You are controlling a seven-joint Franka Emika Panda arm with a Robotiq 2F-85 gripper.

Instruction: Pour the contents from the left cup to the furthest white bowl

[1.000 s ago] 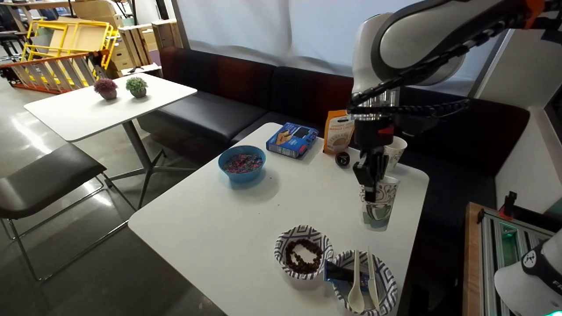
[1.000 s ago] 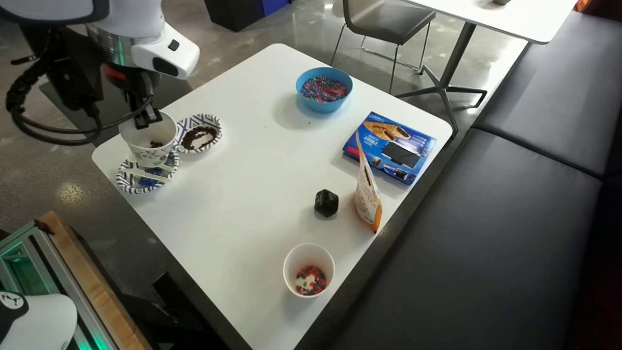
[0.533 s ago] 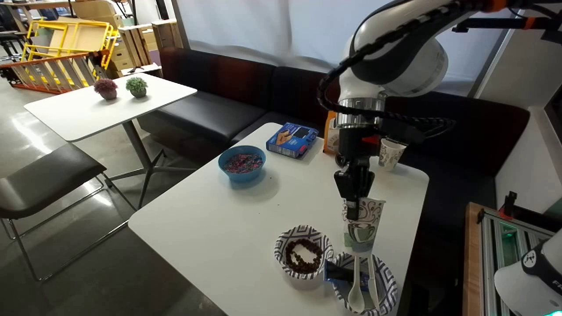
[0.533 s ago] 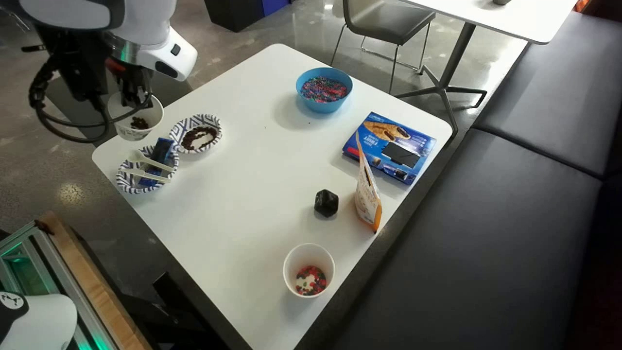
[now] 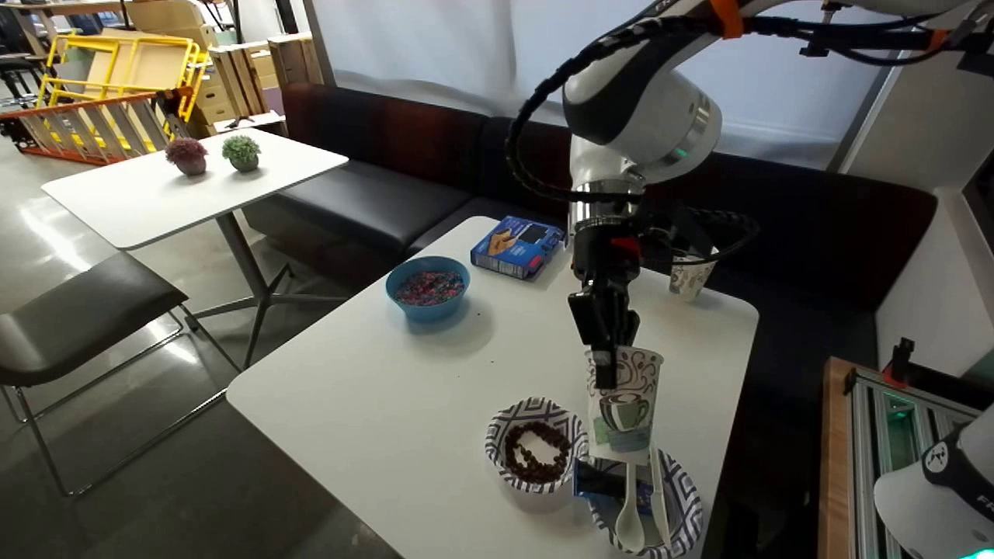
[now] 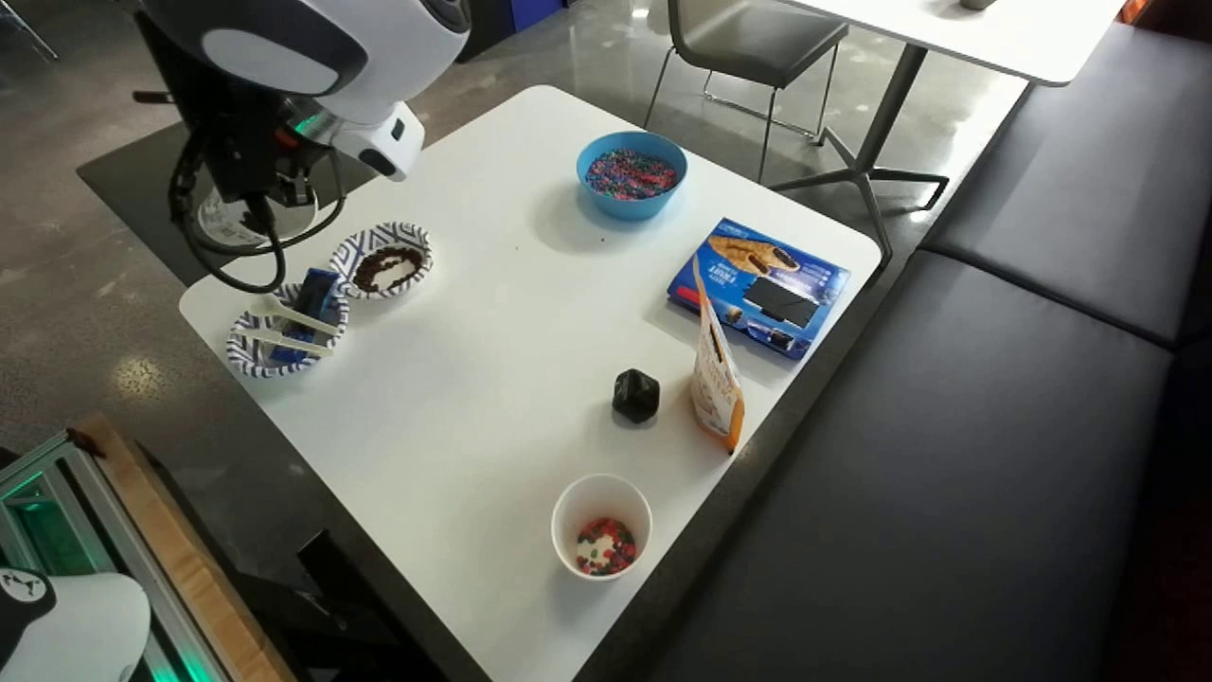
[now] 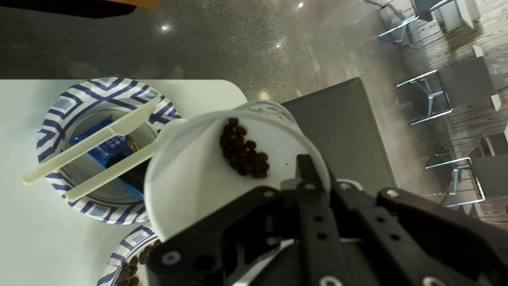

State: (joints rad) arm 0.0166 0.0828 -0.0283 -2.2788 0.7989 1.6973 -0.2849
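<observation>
The left cup, a paper cup with a coffee-mug print (image 5: 621, 415), hangs tipped in the air with dark brown beans (image 7: 242, 155) at its bottom. My gripper (image 5: 611, 363) is shut on its wall by the rim. In the wrist view the gripper (image 7: 322, 174) has one finger inside the cup (image 7: 186, 178) and one outside. The furthest white bowl (image 5: 536, 410), with striped rim and dark beans inside, stands beside and below the cup. It also shows in an exterior view (image 6: 379, 235) and partly in the wrist view (image 7: 133, 240), where the cup and gripper cover the rest.
A striped bowl with cutlery and a blue packet (image 5: 687, 505) touches or nearly touches the bean bowl. A blue bowl (image 5: 429, 310), a blue box (image 6: 762, 284), an orange bag (image 6: 717, 393), a black object (image 6: 636, 396) and another cup with red pieces (image 6: 602, 493) stand on the table.
My gripper has carried the cup across towards the two striped bowls, leftward in an exterior view. The cup stays held but is tipped. The bowls have not moved.
</observation>
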